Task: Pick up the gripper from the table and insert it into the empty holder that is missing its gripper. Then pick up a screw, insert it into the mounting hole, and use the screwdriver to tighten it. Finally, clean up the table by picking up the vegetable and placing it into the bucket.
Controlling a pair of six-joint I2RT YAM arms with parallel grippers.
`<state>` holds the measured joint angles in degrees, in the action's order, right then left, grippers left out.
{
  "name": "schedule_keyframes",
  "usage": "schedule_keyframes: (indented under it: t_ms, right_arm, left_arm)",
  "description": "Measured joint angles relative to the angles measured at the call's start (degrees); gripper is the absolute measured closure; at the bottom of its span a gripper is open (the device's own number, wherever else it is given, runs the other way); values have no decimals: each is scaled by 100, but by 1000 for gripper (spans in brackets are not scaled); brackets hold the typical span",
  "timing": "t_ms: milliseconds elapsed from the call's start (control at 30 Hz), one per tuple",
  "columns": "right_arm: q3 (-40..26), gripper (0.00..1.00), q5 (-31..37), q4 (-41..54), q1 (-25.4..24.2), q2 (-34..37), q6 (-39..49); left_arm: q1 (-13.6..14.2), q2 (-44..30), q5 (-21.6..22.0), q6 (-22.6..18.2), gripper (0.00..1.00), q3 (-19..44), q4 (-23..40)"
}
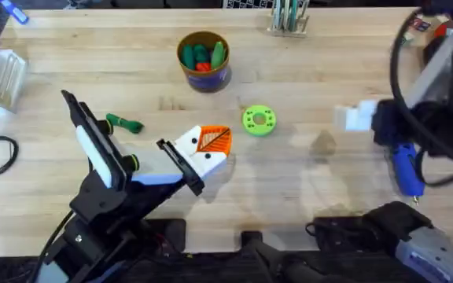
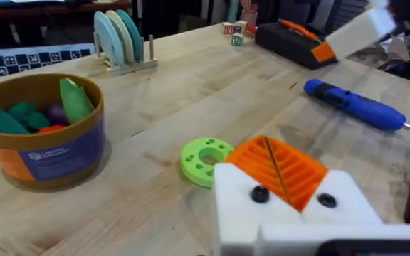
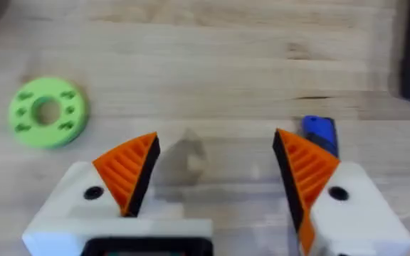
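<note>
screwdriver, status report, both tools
Left tool shut, empty, near the green disc. Right tool open, empty, above bare table. Screwdriver lying flat on the table, untouched. Nothing blocking it.

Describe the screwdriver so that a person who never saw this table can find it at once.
Look at the wooden table, on the side of the right arm's base. The screwdriver lies flat there, beside the open right gripper. It is a blue cylinder with a narrow metal tip, the table's one long blue thing.

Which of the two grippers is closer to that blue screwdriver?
The right gripper; the screwdriver lies just beside its fingers. The left gripper sits far across the table, past the green disc.
</note>
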<state>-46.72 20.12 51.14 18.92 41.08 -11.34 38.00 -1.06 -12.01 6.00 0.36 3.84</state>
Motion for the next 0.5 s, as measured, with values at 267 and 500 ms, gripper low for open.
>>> schedule_keyframes:
  t_ms: [267, 500]
  right_arm:
    - [2, 10, -2, -844, -1805, 1445, 824]
    - [3, 9, 2, -773, -3126, 2706, 2066]
  left_arm:
    - [2, 0, 0, 0, 993, 0, 0]
    - [1, 0, 1, 0, 993, 0, 0]
